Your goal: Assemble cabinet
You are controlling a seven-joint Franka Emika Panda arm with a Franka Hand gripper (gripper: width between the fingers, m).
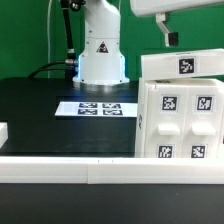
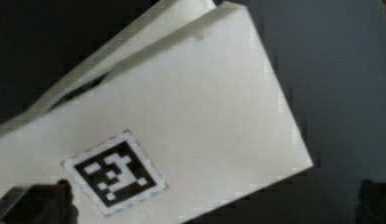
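The white cabinet body stands at the exterior view's right, with several marker tags on its front. A white panel with one tag lies on top of it. My gripper hangs just above that panel's right part. In the wrist view the same white panel with its tag fills most of the picture, and a second white edge shows behind it. My gripper is open, its dark fingertips standing far apart over the panel's corner and holding nothing.
The marker board lies flat on the black table in front of the robot base. A white rail runs along the table's front edge. A small white piece sits at the far left.
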